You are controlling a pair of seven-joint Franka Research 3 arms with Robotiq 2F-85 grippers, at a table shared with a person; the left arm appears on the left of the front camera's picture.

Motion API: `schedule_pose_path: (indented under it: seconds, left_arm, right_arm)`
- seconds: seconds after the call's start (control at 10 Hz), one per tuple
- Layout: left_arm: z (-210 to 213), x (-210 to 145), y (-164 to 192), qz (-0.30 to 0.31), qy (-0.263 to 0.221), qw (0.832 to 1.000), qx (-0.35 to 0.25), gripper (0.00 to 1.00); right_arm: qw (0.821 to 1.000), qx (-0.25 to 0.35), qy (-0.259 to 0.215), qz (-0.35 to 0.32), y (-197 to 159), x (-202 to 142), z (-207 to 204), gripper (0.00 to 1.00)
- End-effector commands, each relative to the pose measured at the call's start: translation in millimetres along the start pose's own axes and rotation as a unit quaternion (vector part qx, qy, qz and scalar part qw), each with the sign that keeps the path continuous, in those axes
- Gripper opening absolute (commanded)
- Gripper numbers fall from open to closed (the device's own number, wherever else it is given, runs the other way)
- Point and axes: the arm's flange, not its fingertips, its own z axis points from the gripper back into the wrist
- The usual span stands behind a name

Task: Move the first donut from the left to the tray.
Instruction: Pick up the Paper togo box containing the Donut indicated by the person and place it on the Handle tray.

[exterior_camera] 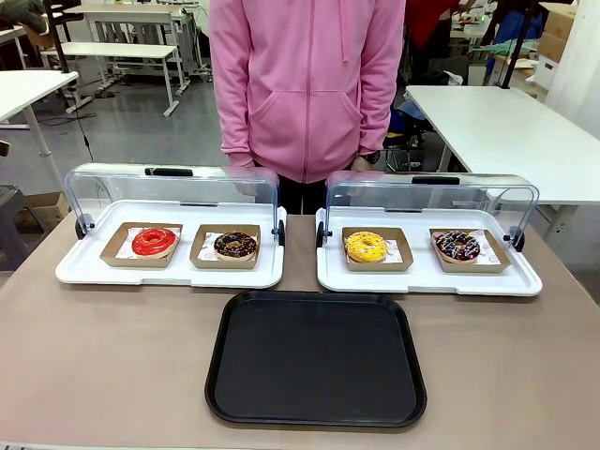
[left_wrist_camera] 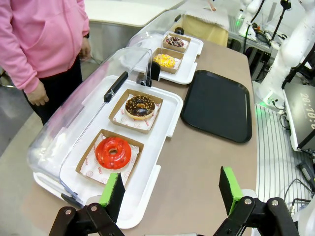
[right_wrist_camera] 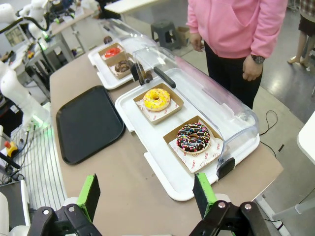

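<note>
Left gripper [left_wrist_camera: 172, 191] hangs with its green-padded jaws spread wide, holding nothing; right gripper [right_wrist_camera: 146, 194] is likewise apart. Glossy red glazed ring donut [exterior_camera: 154, 242] sits in a brown cardboard holder [exterior_camera: 116, 251] in the left white lidded tray [exterior_camera: 94, 270], beyond the large black rectangular plastic tray [exterior_camera: 319, 361].

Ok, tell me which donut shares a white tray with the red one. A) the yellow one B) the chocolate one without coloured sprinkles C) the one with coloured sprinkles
B: the red donut sits beside the chocolate donut in the left white tray. The yellow donut and sprinkled donut are in the right white tray.
</note>
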Motion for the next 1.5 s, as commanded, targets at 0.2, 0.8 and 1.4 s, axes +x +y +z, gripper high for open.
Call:
schedule_pose_path:
  seconds: [0.2, 0.8, 1.4]
  left_arm:
    - [0.0, -1.4, -1.3, 0.000, 0.003, 1.000, -0.003, 1.00]
    - [0.0, -1.4, -1.3, 0.000, 0.003, 1.000, -0.003, 1.00]
    - [0.0, -1.4, -1.3, 0.000, 0.003, 1.000, -0.003, 1.00]
  right_arm:
    - [1.000, 0.000, -0.002, 0.001, -0.1, 0.4, 0.6, 1.00]
    - [1.000, 0.000, -0.002, 0.001, -0.1, 0.4, 0.6, 1.00]
    - [1.000, 0.000, -0.002, 0.001, -0.1, 0.4, 0.6, 1.00]
